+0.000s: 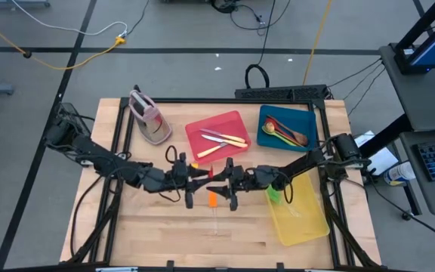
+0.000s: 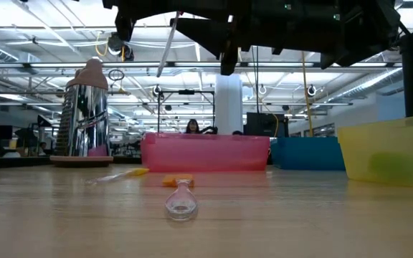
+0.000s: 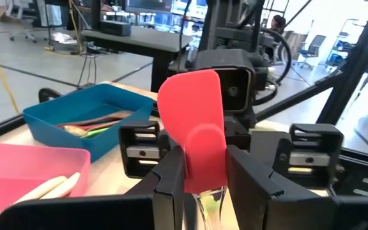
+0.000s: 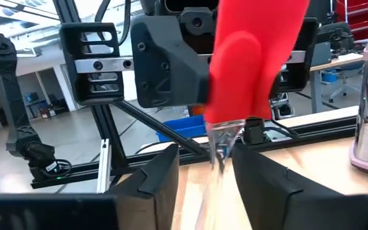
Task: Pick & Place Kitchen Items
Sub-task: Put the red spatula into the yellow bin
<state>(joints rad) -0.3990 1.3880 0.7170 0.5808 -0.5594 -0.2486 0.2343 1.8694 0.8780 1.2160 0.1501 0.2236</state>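
**Red spatula between two grippers above the table's middle**

A red spatula with a flat, smooth, rounded head and a clear handle is standing between the fingers of the left gripper, which is clenching it just below the head. The right gripper is facing it from the other side, its dark, boxy fingers flanking the clear handle; whether they are pressing on it I cannot tell.

The pale wooden table is carrying a red tray with cream-handled knives, a blue tray with green and brown spoons, a translucent yellow tray and a shiny pink-grey stand. Behind is showing an open hall with ceiling lights and desks.

A clear-handled utensil and an orange piece are lying on the wood under the two grippers.
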